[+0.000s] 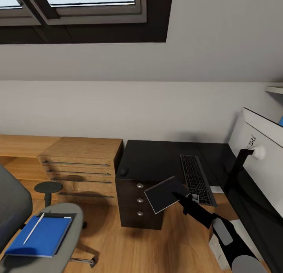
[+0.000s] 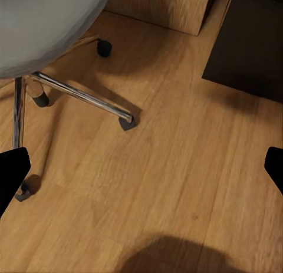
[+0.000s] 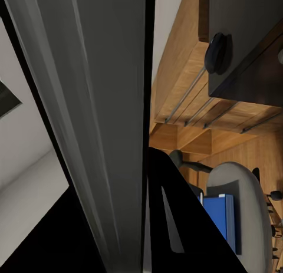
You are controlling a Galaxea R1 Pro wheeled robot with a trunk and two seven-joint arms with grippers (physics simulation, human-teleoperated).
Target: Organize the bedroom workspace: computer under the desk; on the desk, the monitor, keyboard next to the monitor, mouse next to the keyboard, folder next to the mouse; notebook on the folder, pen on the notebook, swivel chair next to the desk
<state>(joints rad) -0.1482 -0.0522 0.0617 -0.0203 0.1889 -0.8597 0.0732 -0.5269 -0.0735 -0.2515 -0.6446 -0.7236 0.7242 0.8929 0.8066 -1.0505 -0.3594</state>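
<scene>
The monitor (image 1: 259,147) is showing only its white back at the right edge of the head view, cut off by the frame. The chair (image 1: 47,233) is also being cropped at the lower left; its backrest is blocking the near left corner. In the right wrist view a broad grey slab, the notebook (image 3: 94,119), is covering about a third of the picture, and the fingers there are plain to see on both sides of it.

The bench (image 1: 157,159) is standing in the middle with the keyboard (image 1: 196,178) lying along its right part and the mouse (image 1: 124,172) sitting apart near its left edge, above the drawer unit (image 1: 139,202). A wooden chest of drawers (image 1: 80,166) is standing just left of the bench. The folder (image 1: 41,235) is lying on the chair seat with the pen (image 1: 33,227) resting on top of it.

The right gripper (image 1: 181,196) is holding the notebook (image 1: 166,194) tilted in the air over the near edge of the bench, just left of the keyboard, its fingers clamped on the notebook's right edge.

The left gripper (image 2: 141,167) is hanging over the wooden floor (image 2: 177,184) beside the chair's chrome base (image 2: 82,96), its fingers (image 2: 12,173) spread wide apart and touching nothing.
</scene>
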